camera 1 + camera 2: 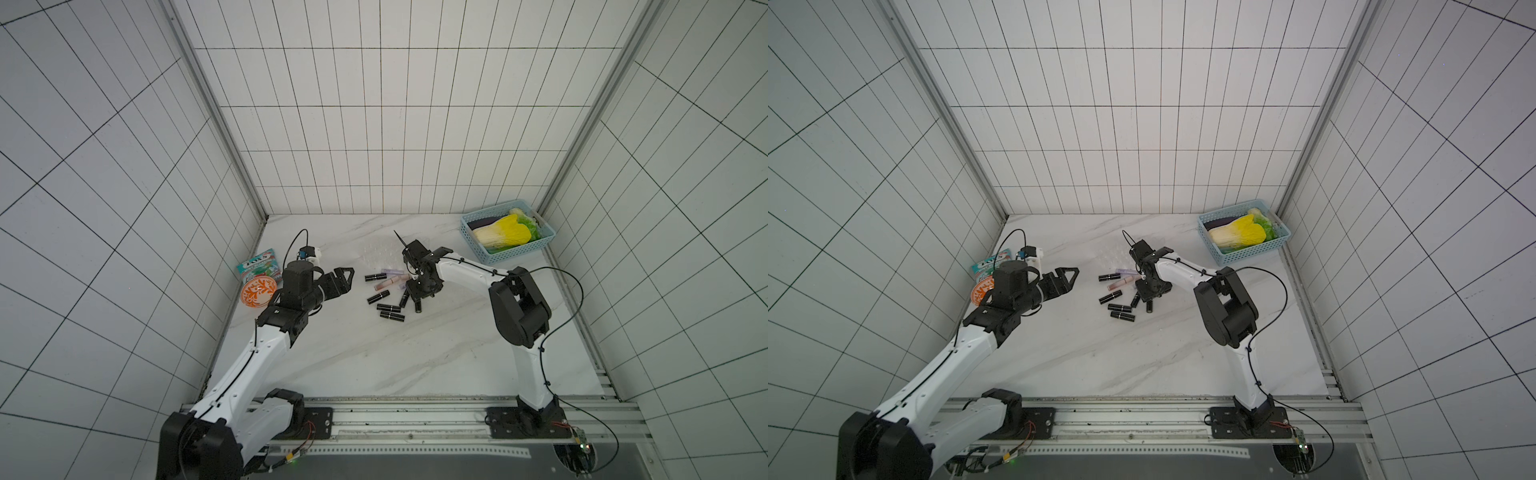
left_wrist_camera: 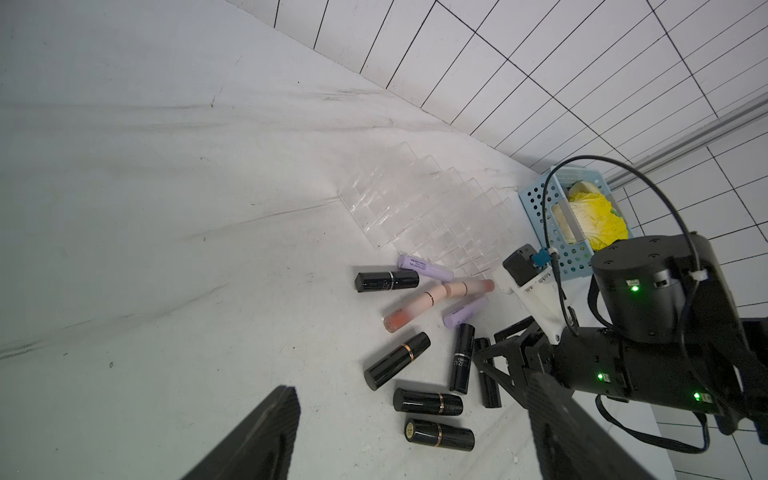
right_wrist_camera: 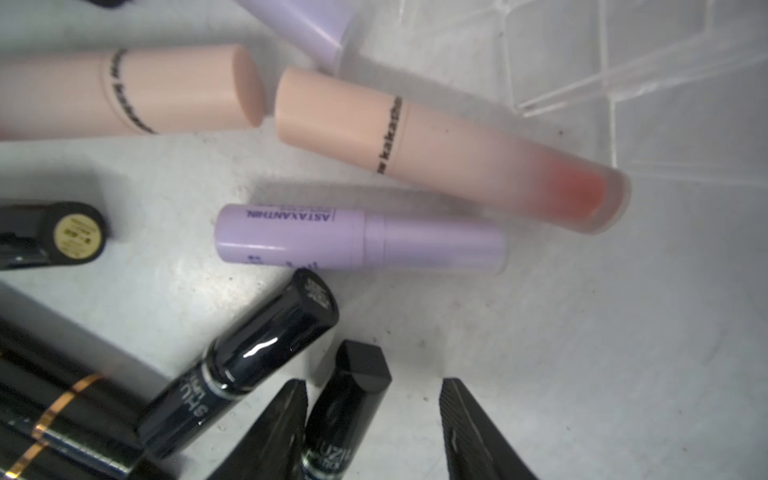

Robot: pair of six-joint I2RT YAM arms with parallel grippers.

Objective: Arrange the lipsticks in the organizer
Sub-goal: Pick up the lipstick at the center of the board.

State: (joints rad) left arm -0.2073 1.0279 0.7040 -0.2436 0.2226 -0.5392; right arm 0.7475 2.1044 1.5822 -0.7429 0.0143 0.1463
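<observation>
Pick step: right tool straddled black lipstick, jaws apart, no grip yet. left tool open. Next needed: clamp, lift, carry to organizer, 11 o'clock in a top view.

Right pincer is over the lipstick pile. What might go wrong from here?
The right pincer straddles the square-capped black lipstick off-centre, close to one finger, so closing may skew or roll it. The round glossy black lipstick lies right beside that finger and might get nudged or caught.
</observation>
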